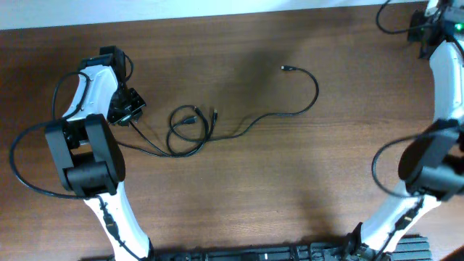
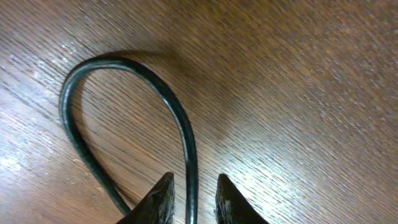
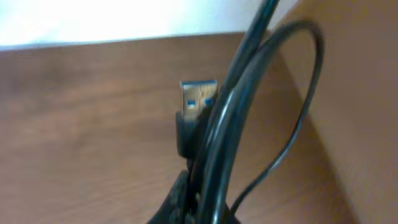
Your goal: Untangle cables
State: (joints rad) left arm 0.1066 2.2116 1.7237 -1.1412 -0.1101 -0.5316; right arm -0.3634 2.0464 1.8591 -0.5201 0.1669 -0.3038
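Observation:
Thin black cables [image 1: 190, 129] lie looped over each other at the table's middle. One strand [image 1: 312, 98] runs right and curves back to a small plug [image 1: 285, 67]. Another strand runs left to my left gripper [image 1: 130, 114]. In the left wrist view a cable bend [image 2: 180, 118] passes between the fingers of my left gripper [image 2: 194, 177], which stand slightly apart with a gap on each side: open. My right gripper [image 1: 428, 22] is at the far right corner. There my right gripper [image 3: 202, 193] is shut on a black cable whose USB plug [image 3: 198, 99] with a blue insert sticks up above the jaws.
The table's far edge [image 1: 217, 18] meets a white surface along the top. A loop of the left arm's own thick wire [image 1: 22, 167] lies at the left. A dark rack [image 1: 290, 254] runs along the near edge between the two arm bases.

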